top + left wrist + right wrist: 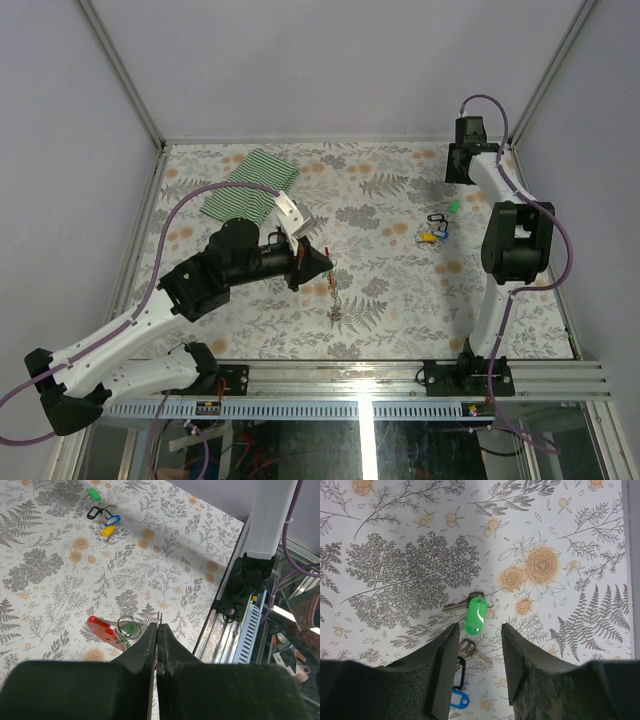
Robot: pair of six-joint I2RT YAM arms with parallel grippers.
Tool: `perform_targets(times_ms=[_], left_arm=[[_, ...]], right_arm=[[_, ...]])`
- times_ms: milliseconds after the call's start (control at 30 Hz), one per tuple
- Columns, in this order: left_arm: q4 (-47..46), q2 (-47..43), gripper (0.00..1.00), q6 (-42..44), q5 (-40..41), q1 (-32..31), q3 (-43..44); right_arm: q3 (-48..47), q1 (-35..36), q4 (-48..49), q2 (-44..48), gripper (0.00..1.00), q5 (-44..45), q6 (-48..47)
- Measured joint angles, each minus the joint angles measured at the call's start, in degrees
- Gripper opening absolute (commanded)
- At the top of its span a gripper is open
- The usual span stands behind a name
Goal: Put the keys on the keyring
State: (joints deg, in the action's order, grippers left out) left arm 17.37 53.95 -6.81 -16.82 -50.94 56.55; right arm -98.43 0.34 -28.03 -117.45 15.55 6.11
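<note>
The left gripper (158, 630), fingers pressed together, seems to pinch the keyring (125, 626) mid-table, toward the near edge. The right gripper (479, 626) hangs spread over a green key (476, 615) toward the far right corner. This looks like the pickup step: the next move calls for lowering and closing squarely on it.

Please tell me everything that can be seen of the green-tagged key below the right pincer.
The green key has a glossy oblong plastic tag. A small metal ring at the tag's upper end joins it to a silvery key blade pointing left. It lies flat on the floral table, framed by the open right pincer, which seems not to touch it. Another key lies nearby.
</note>
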Motion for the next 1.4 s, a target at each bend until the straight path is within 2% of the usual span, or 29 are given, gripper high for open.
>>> perform_targets(times_ms=[267, 500, 767, 1400], left_arm=[[0.13, -0.20, 0.00, 0.00, 0.04, 0.00, 0.00], [0.24, -0.20, 0.00, 0.00, 0.09, 0.00, 0.02], [0.33, -0.17, 0.00, -0.02, 0.09, 0.00, 0.48], [0.33, -0.24, 0.00, -0.07, 0.07, 0.00, 0.63]], right_arm=[[-2.86, -2.49, -0.31, -5.16, 0.57, -0.70, 2.71], [-4.83, -4.04, -1.46, -8.87, 0.59, -2.40, 5.81], [-5.73, -4.24, -2.64, -10.05, 0.58, -4.76, 7.65], [-5.99, -4.24, -5.27, -12.92, 0.47, -6.75, 8.11]])
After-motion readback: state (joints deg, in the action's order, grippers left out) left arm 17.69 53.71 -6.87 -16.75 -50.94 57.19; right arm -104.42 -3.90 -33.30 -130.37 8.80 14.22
